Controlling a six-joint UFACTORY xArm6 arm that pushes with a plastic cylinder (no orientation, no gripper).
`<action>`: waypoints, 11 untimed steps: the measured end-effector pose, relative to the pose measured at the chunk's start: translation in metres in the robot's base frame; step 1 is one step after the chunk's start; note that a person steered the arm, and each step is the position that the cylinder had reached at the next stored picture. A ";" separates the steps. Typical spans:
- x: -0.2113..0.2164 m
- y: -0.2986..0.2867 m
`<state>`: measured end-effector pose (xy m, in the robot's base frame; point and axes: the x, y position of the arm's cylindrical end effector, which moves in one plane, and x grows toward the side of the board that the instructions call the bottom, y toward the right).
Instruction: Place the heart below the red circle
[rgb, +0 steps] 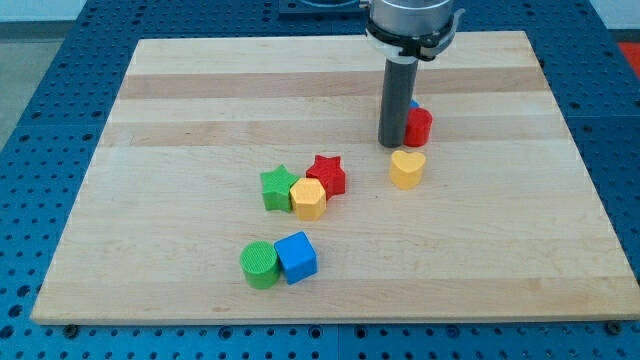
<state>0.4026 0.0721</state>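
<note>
Nearest you, a green cylinder block (260, 264) and a blue cube block (297, 256) sit touching near the wooden board's (150, 110) bottom edge, well apart from the job and no obstacle. Farther up, a green star block (279, 187), a yellow hexagon block (309, 198) and a red star block (326, 174) huddle together, also idle. Beyond them, toward the view's right, you see the yellow heart block (407, 168) lying just below the red circle block (418, 126), so it looks close to placed. My tip (390, 145), a bare rod with nothing to open or close, stands just left of the red circle and above the heart's left side, likely from nudging. A blue block (413, 104) peeks out behind the rod.
</note>
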 end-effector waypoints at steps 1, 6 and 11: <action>0.002 0.005; 0.066 -0.048; 0.071 0.032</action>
<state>0.4735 0.1043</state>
